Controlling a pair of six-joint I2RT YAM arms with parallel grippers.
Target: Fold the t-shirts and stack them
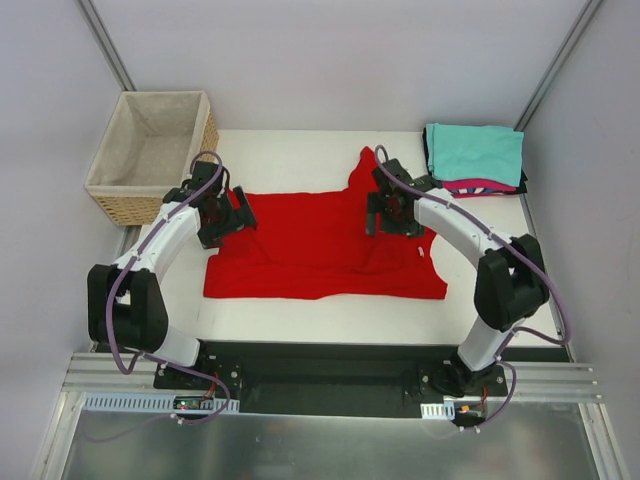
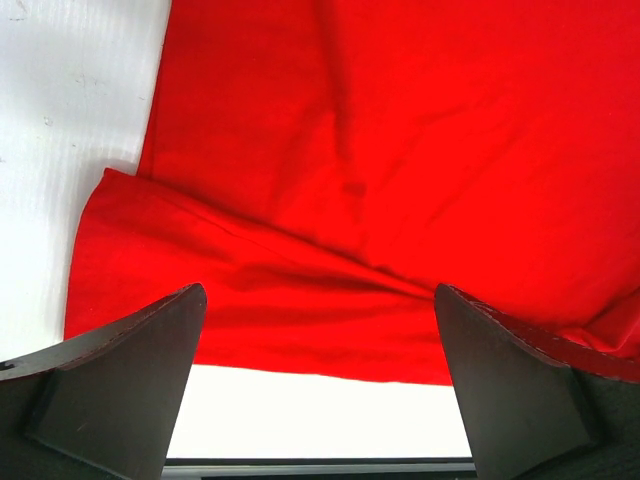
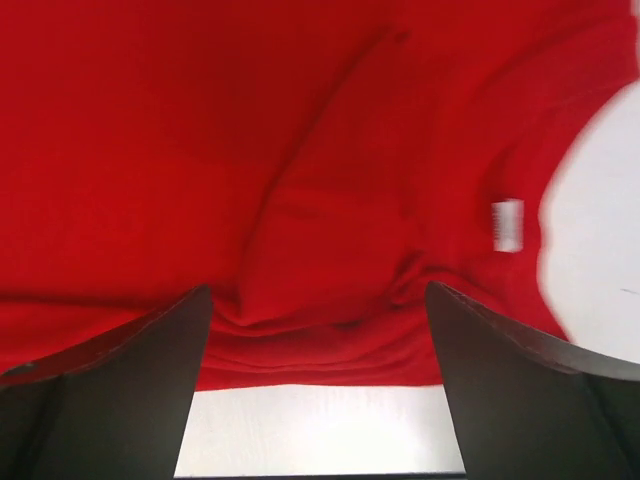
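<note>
Hovering over red t-shirt (image 1: 320,245) | left claw (image 2: 320,300) spread wide, empty | right claw (image 3: 318,295) spread wide, empty

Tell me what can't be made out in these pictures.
- Top view: the teal shirt covers the folded shirts beneath; their number is hidden.
- Right wrist view: the label on the red t-shirt is blurred, unreadable.
- Left wrist view: the frame edges cut off the red t-shirt's outline.
</note>
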